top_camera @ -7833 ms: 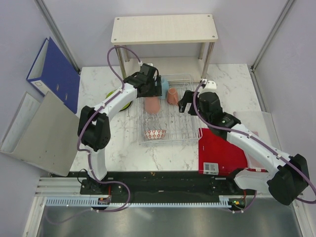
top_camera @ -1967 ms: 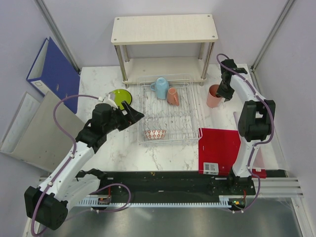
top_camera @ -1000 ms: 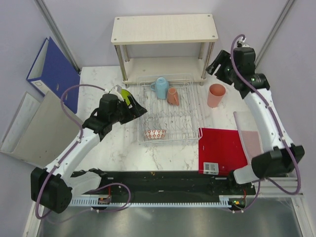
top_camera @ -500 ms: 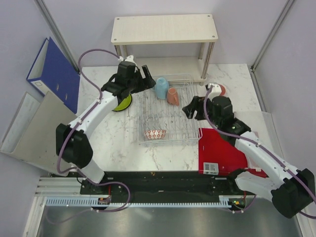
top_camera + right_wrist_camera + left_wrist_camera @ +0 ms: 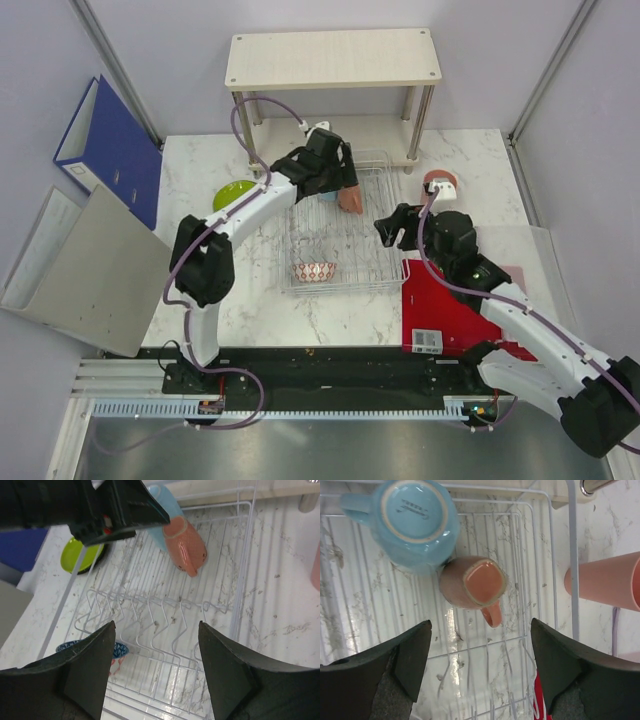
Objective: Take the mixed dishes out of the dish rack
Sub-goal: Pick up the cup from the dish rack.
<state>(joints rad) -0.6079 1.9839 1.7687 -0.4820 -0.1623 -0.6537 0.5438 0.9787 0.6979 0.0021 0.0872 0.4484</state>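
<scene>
On the counter (image 5: 250, 290), left of the dish rack (image 5: 370, 262), lies the lime-green plate (image 5: 233, 193). The left end effector (image 5: 336, 176) hovers over the rack's far end, its fingers (image 5: 412, 652) spread wide and holding nothing. The upturned light blue cup (image 5: 410, 522) and the small terracotta mug (image 5: 470, 582) lie in the rack just beyond its fingertips, touching each other. The patterned bowl (image 5: 315, 271) sits in the rack's near left part. The right end effector (image 5: 390, 228) hangs at the rack's right edge, also wide and empty, near of the mug. The tall pink cup (image 5: 440, 181) is on the counter, right of the rack.
</scene>
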